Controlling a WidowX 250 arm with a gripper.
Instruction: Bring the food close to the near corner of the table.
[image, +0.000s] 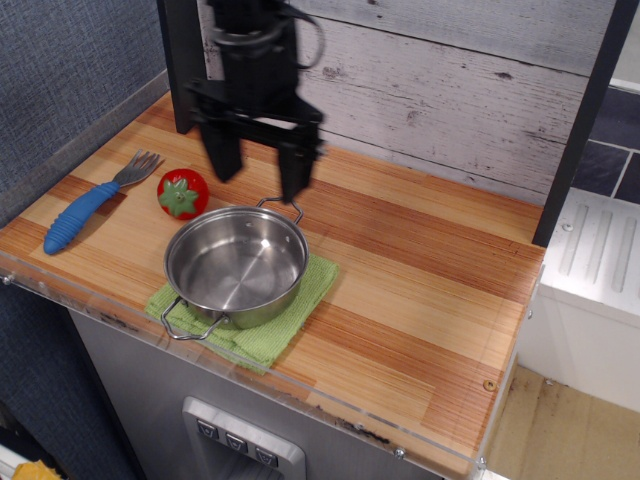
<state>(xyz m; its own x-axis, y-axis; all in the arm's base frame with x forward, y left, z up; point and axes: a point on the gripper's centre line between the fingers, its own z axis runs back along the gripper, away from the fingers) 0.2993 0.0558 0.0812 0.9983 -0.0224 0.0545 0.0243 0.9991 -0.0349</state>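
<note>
observation.image: black tool (258, 172) hangs above the back left part of the desk (430, 290), fingers pointing down and spread wide, nothing between them. It looks slightly motion-blurred. The left finger (225, 157) is up behind the toy tomato (182, 192), the right finger (291, 175) sits over the far handle of the steel pot (236, 264). Neither finger touches anything I can see.

Toy tomato: red, glossy, green leafy cap facing the camera, resting on the wooden planks at the left, just beside the pot's far left rim. Can't tell if it touches the pot. It is well apart from the screwed corner at the front right of the desk.

The pot is empty, upright, sitting on a folded green cloth (270, 335) near the front edge, one wire handle toward the camera, one toward the wall.

Fork with a blue ribbed handle (88, 207) lies left of the tomato, tines toward the wall, apart from it.

Clear acrylic rim (330, 405) runs along the front edge.
</note>
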